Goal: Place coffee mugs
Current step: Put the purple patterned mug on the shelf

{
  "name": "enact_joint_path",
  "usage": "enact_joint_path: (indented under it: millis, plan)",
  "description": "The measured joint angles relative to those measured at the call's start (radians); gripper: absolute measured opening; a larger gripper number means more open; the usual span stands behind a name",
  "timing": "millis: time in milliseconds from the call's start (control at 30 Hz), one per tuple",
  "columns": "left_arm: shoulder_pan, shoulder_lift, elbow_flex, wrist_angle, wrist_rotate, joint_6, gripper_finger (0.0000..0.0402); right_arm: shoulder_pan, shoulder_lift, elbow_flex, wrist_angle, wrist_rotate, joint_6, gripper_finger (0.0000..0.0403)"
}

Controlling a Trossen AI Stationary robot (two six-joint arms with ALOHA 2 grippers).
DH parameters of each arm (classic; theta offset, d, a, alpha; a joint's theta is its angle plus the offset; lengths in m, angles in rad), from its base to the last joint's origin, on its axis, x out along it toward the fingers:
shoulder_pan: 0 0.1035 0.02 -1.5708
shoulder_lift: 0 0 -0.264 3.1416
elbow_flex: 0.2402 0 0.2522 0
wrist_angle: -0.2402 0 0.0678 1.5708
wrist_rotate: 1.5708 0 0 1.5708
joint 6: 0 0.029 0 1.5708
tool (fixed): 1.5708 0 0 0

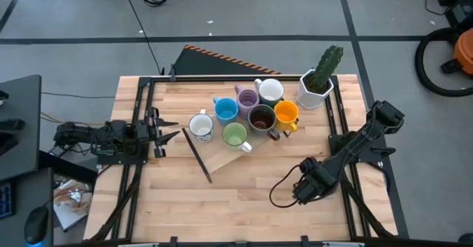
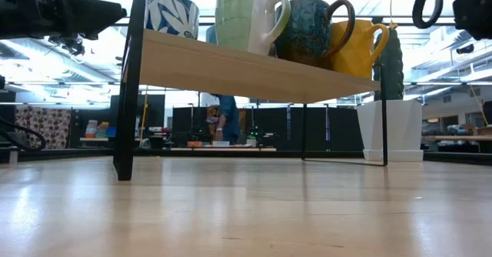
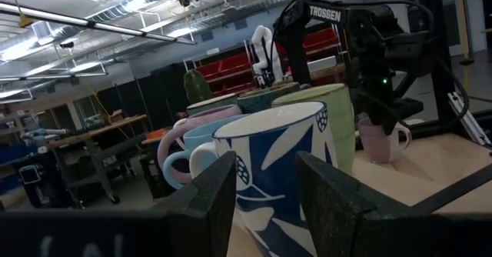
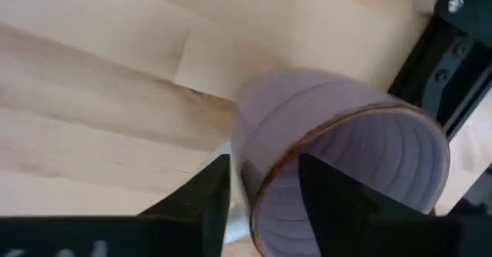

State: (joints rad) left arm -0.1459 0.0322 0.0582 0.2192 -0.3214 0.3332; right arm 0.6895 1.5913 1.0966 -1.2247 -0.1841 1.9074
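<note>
Over at nine o'clock, the left gripper (image 1: 171, 132) hovers just off the edge of the raised wooden shelf (image 1: 222, 155). Its fingers are spread and hold nothing. It points at the white mug with blue leaves (image 1: 200, 126), the nearest one to it.

Seven mugs crowd the shelf, which sits a little toward twelve o'clock of the table's (image 1: 222, 214) middle. Going rightward from the leaf-patterned one:

- the blue mug (image 1: 225, 110)
- the green mug (image 1: 235, 134), nearest the six o'clock edge
- a lavender mug (image 1: 246, 99)
- the dark brown mug (image 1: 261, 118)
- a plain white mug (image 1: 270, 92) at the twelve o'clock side
- the orange mug (image 1: 286, 113), touching the brown one

A white pot with a cactus (image 1: 316, 86) stands off the shelf at about one o'clock.

Down at about four o'clock, the right gripper (image 1: 301, 193) is low over the bare tabletop. It is right at the rim of the second lavender mug (image 4: 338, 126). From above, the arm hides that mug. The gripper is closing around the mug's wall but not yet pinching it.
</note>
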Motion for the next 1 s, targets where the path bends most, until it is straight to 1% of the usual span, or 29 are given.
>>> enact_joint_path:
  millis: [167, 267, 433, 567, 800, 900, 1000]
  plan:
    - [0.0, 0.0, 0.0, 0.0, 0.0, -0.006, 0.0141, -0.008, 0.0, -0.006, 0.015, 0.023, -0.113, 0.0104]
    - [0.0, 0.0, 0.0, 0.0, 0.0, -0.007, 0.0141, -0.017, -0.001, -0.007, 0.069, 0.041, -0.21, 0.0069]
    - [0.0, 0.0, 0.0, -0.008, 0.0, -0.013, 0.0141, -0.024, -0.004, -0.005, 0.135, 0.056, -0.409, 0.0032]
    - [0.0, 0.0, 0.0, -0.009, 0.0, -0.021, 0.0141, -0.024, -0.003, 0.018, 0.126, 0.065, -0.531, 0.0025]
    - [0.0, 0.0, 0.0, -0.008, 0.0, -0.034, 0.0141, -0.024, -0.001, 0.038, 0.091, 0.119, -0.675, 0.0027]
    - [0.0, 0.0, 0.0, -0.008, 0.0, -0.035, 0.0141, -0.023, -0.001, 0.038, 0.099, 0.121, -0.736, 0.0026]
    - [0.0, 0.0, 0.0, -0.011, 0.0, -0.039, 0.0141, -0.023, -0.001, 0.038, 0.145, 0.154, -0.802, 0.0028]
